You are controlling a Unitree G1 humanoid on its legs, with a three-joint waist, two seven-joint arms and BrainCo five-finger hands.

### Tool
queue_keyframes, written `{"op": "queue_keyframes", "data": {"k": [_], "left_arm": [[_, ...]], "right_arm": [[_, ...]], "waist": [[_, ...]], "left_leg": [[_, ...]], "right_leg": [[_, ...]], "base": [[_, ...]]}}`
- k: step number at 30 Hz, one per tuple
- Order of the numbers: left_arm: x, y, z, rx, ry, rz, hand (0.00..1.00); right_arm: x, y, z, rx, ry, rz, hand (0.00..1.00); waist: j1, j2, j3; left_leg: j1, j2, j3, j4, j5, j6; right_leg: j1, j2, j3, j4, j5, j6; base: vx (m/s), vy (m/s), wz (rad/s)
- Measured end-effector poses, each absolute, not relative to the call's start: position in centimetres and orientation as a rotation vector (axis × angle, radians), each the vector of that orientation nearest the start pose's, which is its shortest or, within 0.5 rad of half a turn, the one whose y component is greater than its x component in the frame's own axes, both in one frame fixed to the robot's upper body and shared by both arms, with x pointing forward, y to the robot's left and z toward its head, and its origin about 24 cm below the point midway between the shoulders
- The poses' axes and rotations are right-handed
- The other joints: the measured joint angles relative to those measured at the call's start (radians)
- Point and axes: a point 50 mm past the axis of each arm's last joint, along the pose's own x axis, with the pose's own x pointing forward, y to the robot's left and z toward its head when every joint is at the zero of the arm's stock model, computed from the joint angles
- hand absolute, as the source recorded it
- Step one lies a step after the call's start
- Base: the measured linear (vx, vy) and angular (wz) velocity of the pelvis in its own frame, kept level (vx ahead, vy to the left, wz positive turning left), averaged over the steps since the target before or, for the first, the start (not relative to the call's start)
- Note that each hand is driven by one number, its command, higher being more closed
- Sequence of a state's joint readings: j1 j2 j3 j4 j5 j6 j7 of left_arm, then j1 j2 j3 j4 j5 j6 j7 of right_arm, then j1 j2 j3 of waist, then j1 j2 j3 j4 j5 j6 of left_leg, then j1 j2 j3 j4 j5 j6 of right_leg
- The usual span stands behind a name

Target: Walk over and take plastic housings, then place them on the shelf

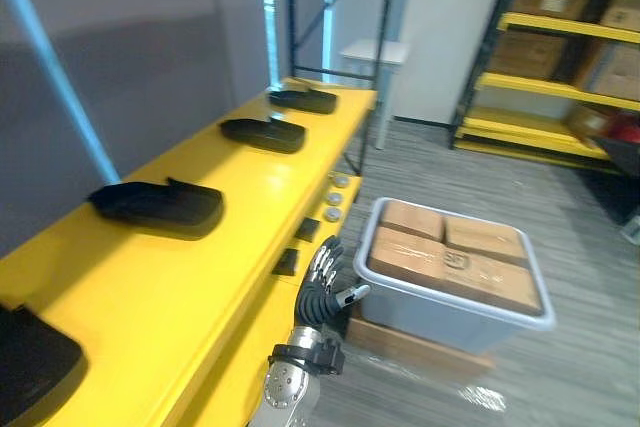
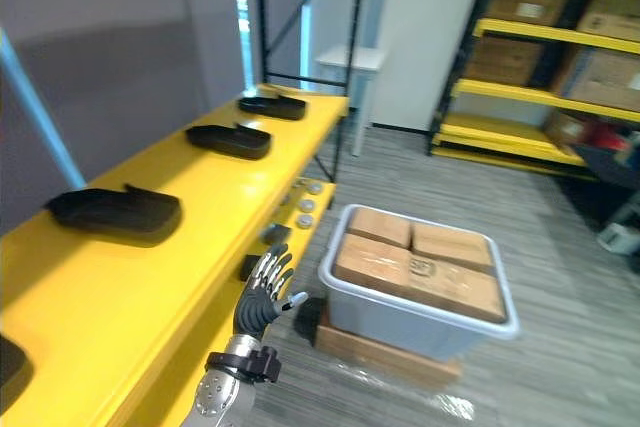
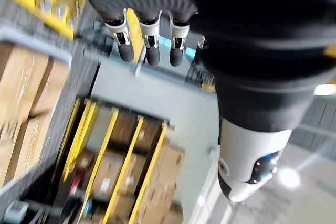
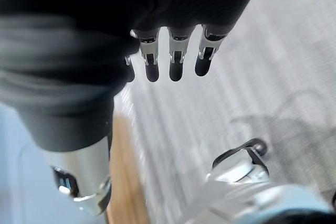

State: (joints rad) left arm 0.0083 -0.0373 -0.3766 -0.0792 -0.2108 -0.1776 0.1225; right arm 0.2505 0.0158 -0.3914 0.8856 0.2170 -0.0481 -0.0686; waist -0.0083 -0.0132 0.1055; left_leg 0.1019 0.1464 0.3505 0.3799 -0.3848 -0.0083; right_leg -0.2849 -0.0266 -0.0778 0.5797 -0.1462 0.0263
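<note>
Several black plastic housings lie in a row on the long yellow table (image 1: 180, 287): one nearest me at the edge (image 1: 30, 362), one further along (image 1: 155, 207), another (image 1: 263, 133) and the farthest (image 1: 303, 100). My left hand (image 1: 318, 292) hangs beside the table's front edge, below the tabletop, between the table and a grey bin. Its fingers (image 3: 152, 45) are relaxed and open and hold nothing. My right hand (image 4: 176, 61) is over the grey floor, fingers straight, with nothing in it.
A grey bin (image 1: 455, 322) full of cardboard boxes stands on a cardboard box (image 1: 420, 347) right of the table. Yellow shelving (image 1: 560, 47) with cartons stands at the back right. A small white table (image 1: 375, 52) is behind the yellow one. Round grey discs sit on the table's lower shelf.
</note>
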Motion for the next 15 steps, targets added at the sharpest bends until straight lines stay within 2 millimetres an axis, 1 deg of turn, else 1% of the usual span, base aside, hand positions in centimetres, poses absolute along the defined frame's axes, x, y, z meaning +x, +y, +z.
{"op": "queue_keyframes", "data": {"k": [1, 2, 3, 4, 5, 6, 7, 8, 9, 10, 11, 12, 13, 14, 15], "left_arm": [[23.7, 6.3, 7.1, -0.301, -0.172, -0.224, 0.00], [23.8, 6.7, 6.5, -0.296, -0.145, -0.201, 0.00], [23.9, 7.0, 6.2, -0.291, -0.132, -0.182, 0.00], [24.2, 7.8, 5.2, -0.275, -0.097, -0.146, 0.00], [24.3, 8.1, 4.1, -0.257, -0.048, -0.132, 0.00], [24.2, 9.1, 1.9, -0.232, 0.048, -0.079, 0.00], [24.0, 10.9, 0.0, -0.205, 0.129, 0.000, 0.00], [23.7, 11.7, -1.0, -0.198, 0.168, 0.038, 0.00], [23.1, 13.1, -3.2, -0.180, 0.266, 0.100, 0.00], [22.3, 14.2, -5.7, -0.140, 0.389, 0.139, 0.00], [20.9, 15.3, -8.4, -0.113, 0.531, 0.179, 0.00], [20.0, 15.9, -9.8, -0.109, 0.606, 0.203, 0.00], [17.9, 16.9, -12.2, -0.098, 0.756, 0.253, 0.00], [16.8, 17.3, -13.2, -0.098, 0.829, 0.276, 0.00], [14.5, 17.8, -14.7, -0.108, 0.950, 0.322, 0.00]], "right_arm": [[4.5, -21.3, -15.9, 0.321, 1.044, -0.642, 0.00], [4.1, -21.2, -16.0, 0.322, 1.058, -0.644, 0.00], [3.8, -21.2, -16.1, 0.323, 1.069, -0.646, 0.00], [3.3, -20.6, -16.3, 0.331, 1.094, -0.642, 0.00], [3.2, -21.1, -16.3, 0.322, 1.095, -0.656, 0.00], [3.0, -21.7, -16.3, 0.297, 1.111, -0.656, 0.00], [3.2, -21.6, -16.5, 0.300, 1.128, -0.652, 0.00], [3.2, -21.5, -16.6, 0.300, 1.134, -0.649, 0.00], [3.5, -21.5, -16.7, 0.292, 1.142, -0.641, 0.00], [3.6, -21.7, -16.7, 0.281, 1.154, -0.634, 0.00], [3.6, -21.8, -16.8, 0.270, 1.165, -0.627, 0.00], [3.6, -21.8, -16.8, 0.261, 1.172, -0.620, 0.00], [3.8, -21.9, -16.8, 0.243, 1.179, -0.603, 0.00], [4.0, -21.8, -16.8, 0.234, 1.181, -0.592, 0.00], [4.0, -21.8, -16.9, 0.225, 1.197, -0.581, 0.00]], "waist": [[0.001, -0.002, -0.014], [0.001, -0.007, -0.038], [0.000, -0.017, -0.053], [-0.001, -0.035, -0.072], [-0.002, -0.011, -0.078], [0.003, 0.009, -0.092], [0.001, 0.011, -0.097], [0.001, 0.010, -0.100], [-0.001, 0.017, -0.106], [0.000, 0.020, -0.106], [-0.001, 0.021, -0.106], [-0.001, 0.021, -0.106], [-0.004, 0.018, -0.104], [-0.004, 0.008, -0.099], [-0.005, 0.006, -0.092]], "left_leg": [[0.020, 0.008, 0.032, -0.013, 0.006, -0.011], [0.029, 0.012, 0.053, -0.032, 0.013, -0.031], [0.027, 0.013, 0.060, -0.033, 0.011, -0.043], [0.019, 0.002, 0.053, -0.029, 0.008, -0.061], [0.020, -0.002, 0.015, -0.050, 0.011, -0.056], [0.022, -0.026, -0.062, -0.116, 0.029, -0.027], [0.022, -0.033, -0.102, -0.159, 0.052, -0.012], [0.022, -0.031, -0.110, -0.174, 0.069, -0.012], [0.021, -0.026, -0.112, -0.195, 0.099, -0.031], [0.018, -0.024, -0.108, -0.204, 0.119, -0.028], [0.020, -0.029, -0.109, -0.200, 0.133, -0.031], [0.022, -0.034, -0.112, -0.193, 0.138, -0.028], [0.009, -0.048, -0.124, -0.133, 0.142, -0.025], [-0.002, -0.057, -0.141, -0.117, 0.123, -0.034], [0.013, -0.084, -0.167, -0.235, 0.119, -0.036]], "right_leg": [[0.042, -0.040, -0.021, 0.033, -0.051, 0.010], [0.073, -0.073, -0.021, 0.029, -0.089, 0.023], [0.089, -0.084, -0.019, -0.002, -0.107, 0.036], [0.129, -0.073, -0.015, -0.116, -0.149, 0.019], [0.135, -0.049, -0.011, -0.135, -0.130, 0.015], [0.161, -0.011, 0.010, -0.219, -0.088, -0.001], [0.175, 0.025, 0.032, -0.290, -0.048, -0.016], [0.179, 0.039, 0.042, -0.318, -0.031, -0.022], [0.189, 0.061, 0.054, -0.378, 0.005, -0.028], [0.209, 0.070, 0.071, -0.450, 0.047, -0.028], [0.237, 0.069, 0.084, -0.507, 0.078, -0.028], [0.251, 0.067, 0.093, -0.529, 0.088, -0.026], [0.281, 0.045, 0.100, -0.556, 0.098, -0.026], [0.295, 0.021, 0.103, -0.563, 0.099, -0.027], [0.319, -0.002, 0.094, -0.571, 0.104, -0.020]], "base": [[0.02, -0.181, -0.73], [0.07, -0.213, -0.66], [0.14, -0.265, -0.46], [0.14, -0.233, -0.32], [0.17, -0.237, -0.51], [0.13, -0.149, -0.74], [0.10, -0.124, -0.78], [0.09, -0.113, -0.67], [0.12, -0.101, -0.52], [0.15, -0.080, -0.51], [0.13, -0.029, -0.39], [0.12, 0.040, -0.29], [0.08, 0.040, -0.13], [0.08, 0.080, 0.06], [0.02, 0.044, 0.15]]}}
